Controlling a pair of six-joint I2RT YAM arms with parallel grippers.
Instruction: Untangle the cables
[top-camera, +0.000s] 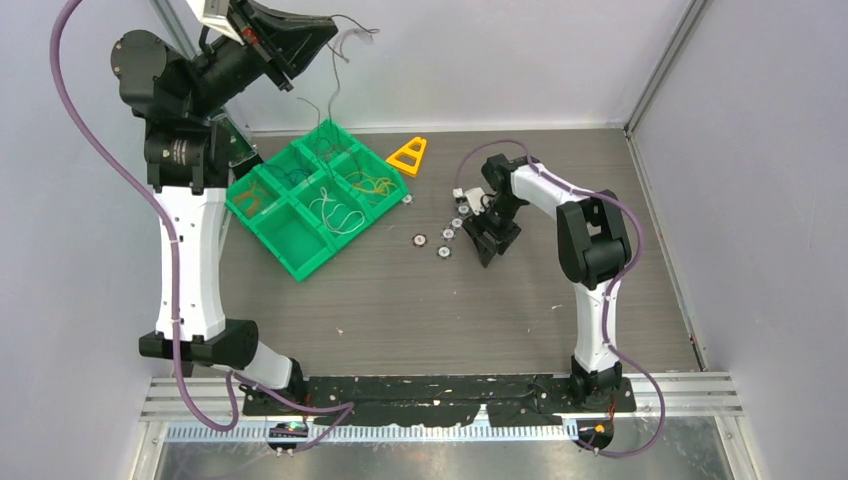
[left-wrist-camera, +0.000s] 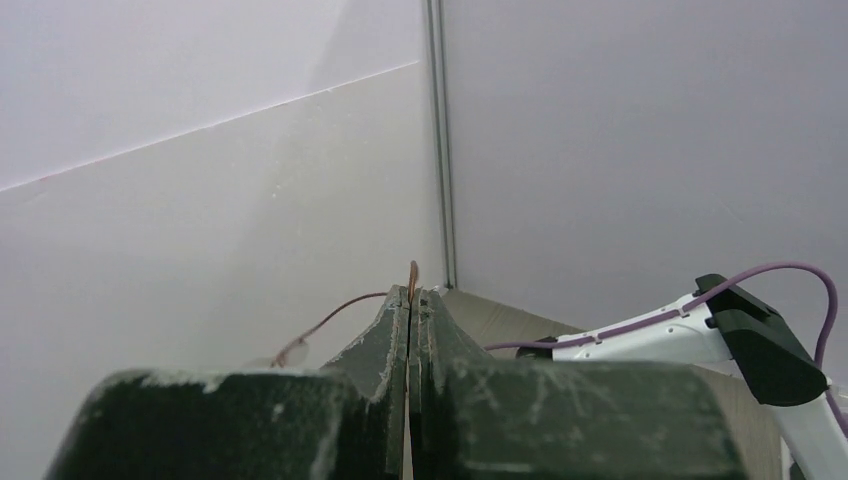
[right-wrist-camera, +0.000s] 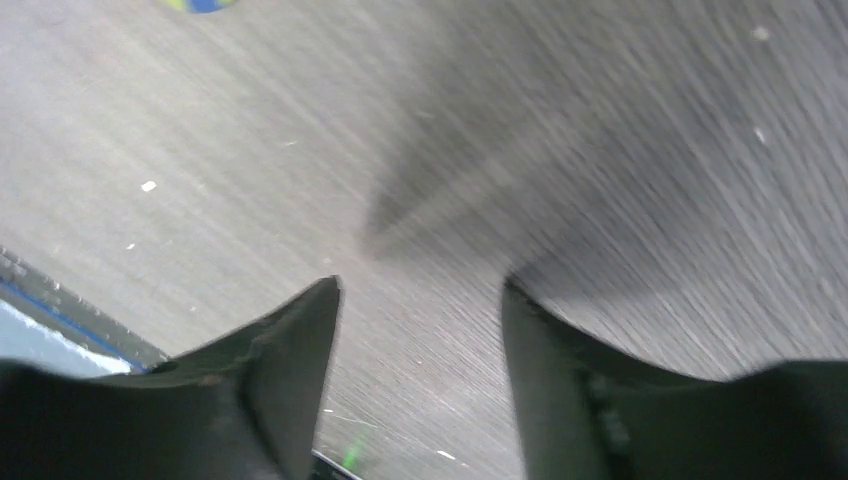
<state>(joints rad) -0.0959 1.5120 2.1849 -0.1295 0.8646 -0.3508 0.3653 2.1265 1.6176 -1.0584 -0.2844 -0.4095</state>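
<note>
Left claw (left-wrist-camera: 412, 298) is clenched on one thin brown cable (left-wrist-camera: 335, 307), high above the single green tray (top-camera: 297, 272). Right claw (right-wrist-camera: 420, 300) hangs released over the tabletop (top-camera: 400, 320); other cables (top-camera: 335, 212) lie in several of the tray's six bins.

The grey table (top-camera: 420, 320) carries 1 green compartment tray (top-camera: 293, 242), 1 yellow triangle (top-camera: 402, 166) and several small ringed discs (top-camera: 420, 240).

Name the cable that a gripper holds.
The thin brownish cable pinched in the shut left gripper, raised above the green tray; the white cable and yellow cable lie in its compartments.
</note>
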